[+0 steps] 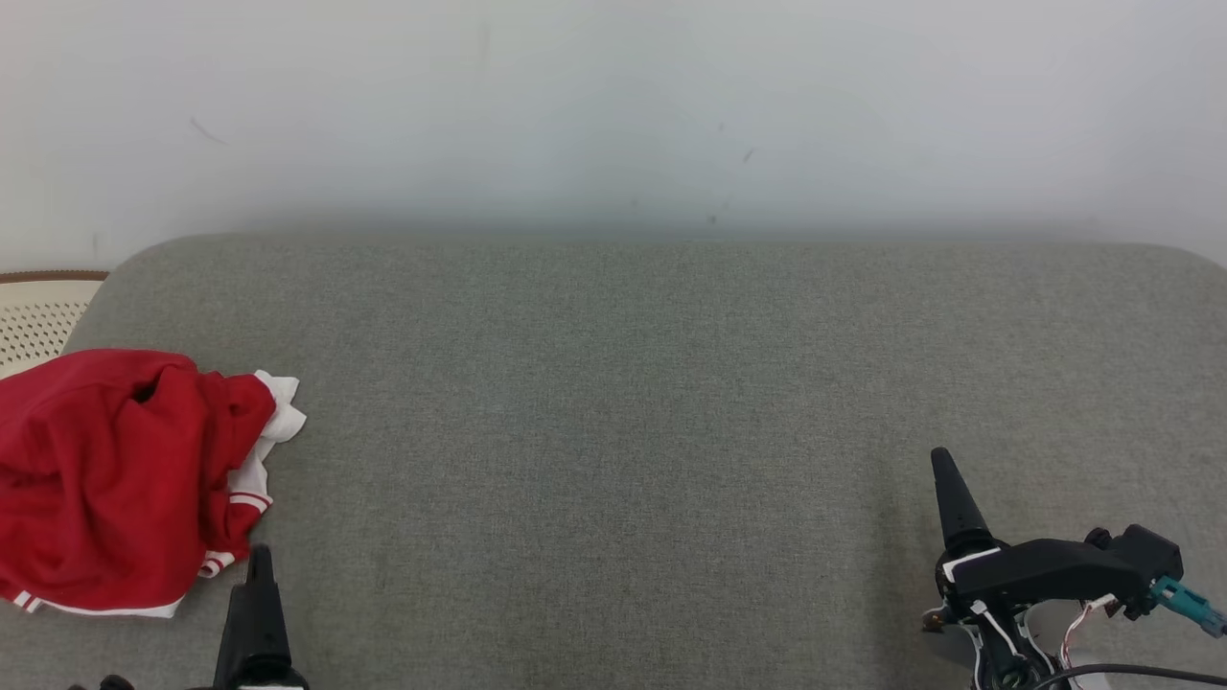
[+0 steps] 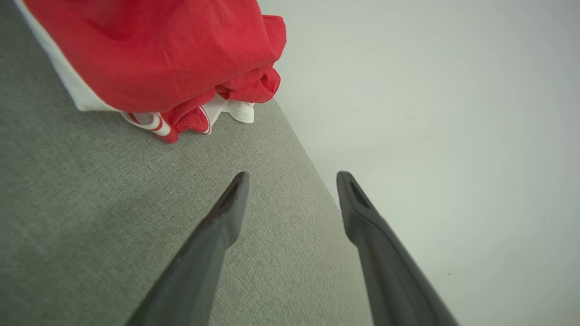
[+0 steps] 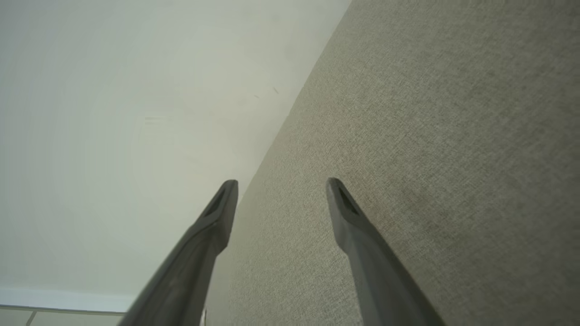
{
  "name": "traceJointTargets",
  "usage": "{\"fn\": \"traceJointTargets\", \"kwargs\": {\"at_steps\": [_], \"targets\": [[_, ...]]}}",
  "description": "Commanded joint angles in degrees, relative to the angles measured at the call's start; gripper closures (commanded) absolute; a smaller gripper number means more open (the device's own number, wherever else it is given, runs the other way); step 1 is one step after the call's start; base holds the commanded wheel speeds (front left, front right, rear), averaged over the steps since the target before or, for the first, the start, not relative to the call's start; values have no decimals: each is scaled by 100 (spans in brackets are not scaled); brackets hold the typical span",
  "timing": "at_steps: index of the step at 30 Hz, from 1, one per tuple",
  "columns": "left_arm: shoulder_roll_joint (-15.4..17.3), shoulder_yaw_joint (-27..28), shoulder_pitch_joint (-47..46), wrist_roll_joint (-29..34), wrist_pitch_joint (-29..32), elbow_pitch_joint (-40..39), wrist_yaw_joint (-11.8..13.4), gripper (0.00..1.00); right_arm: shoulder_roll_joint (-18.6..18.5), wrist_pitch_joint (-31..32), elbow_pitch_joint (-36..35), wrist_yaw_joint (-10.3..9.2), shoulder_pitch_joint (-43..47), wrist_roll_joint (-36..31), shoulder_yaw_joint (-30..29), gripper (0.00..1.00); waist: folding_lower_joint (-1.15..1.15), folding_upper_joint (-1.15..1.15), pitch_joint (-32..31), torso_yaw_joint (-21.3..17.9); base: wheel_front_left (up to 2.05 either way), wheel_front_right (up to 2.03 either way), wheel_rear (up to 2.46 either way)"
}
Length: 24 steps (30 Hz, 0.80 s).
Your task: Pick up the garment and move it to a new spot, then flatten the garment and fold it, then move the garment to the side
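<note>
Head view: red garment [image 1: 115, 479] crumpled at left end of grey cushion [image 1: 623, 431]; left gripper [image 1: 257, 585] just beside hem, right gripper [image 1: 949, 489] well apart.
Left wrist view: fingers apart, empty, garment ahead.
Right wrist view: fingers apart, empty.
Step judged: pick-up, not begun; next calls for left reach, pinch on fold.

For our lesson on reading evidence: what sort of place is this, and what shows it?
Probably an indoor room set up for folding laundry: a grey fabric-covered surface against a plain pale wall, a crumpled red garment on it, and a cream perforated basket beside it.
</note>
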Motion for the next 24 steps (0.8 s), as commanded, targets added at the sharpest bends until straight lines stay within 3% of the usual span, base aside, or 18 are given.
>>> {"fn": "traceJointTargets", "kwargs": {"at_steps": [1,24], "targets": [[37,-29,16,269,-62,-154,32,0,-19,-77,-162,3,-68,-260,91,0,0,0,-2,-1,0,0,0],[127,-282,337,2626,-322,-503,499,0,-29,-622,-482,3,207,-2702,594,0,0,0,-32,6,0,0,0]]}}
